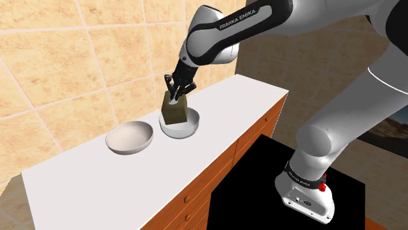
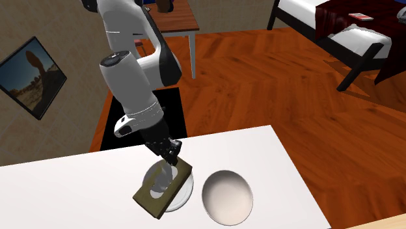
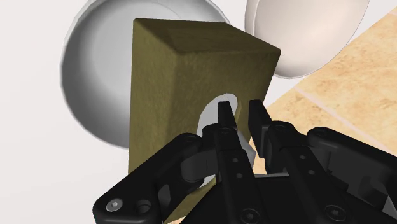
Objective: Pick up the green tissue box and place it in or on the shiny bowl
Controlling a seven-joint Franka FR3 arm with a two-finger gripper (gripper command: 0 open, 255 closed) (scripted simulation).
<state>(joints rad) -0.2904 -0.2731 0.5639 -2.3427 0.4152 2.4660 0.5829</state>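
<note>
The gripper (image 1: 175, 98), nearly closed, pinches the olive box (image 1: 175, 115) over the shiny bowl (image 1: 190, 128). In the shoulder view, another bowl (image 1: 131, 138) sits at its nine o'clock.

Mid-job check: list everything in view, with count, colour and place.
tissue box: 1, olive green, in the claw over the shiny bowl
shiny bowl: 1, grey-white, on the counter under the box
second bowl: 1, off-white, on the counter beside it
counter: 1, white top, orange wooden drawers
framed picture: 1, second exterior view's left wall
bed: 1, white, second exterior view's upper right
stand: 1, black, beside the counter
arm: 1, white
claw: 1, black, shut on the tissue box
</note>
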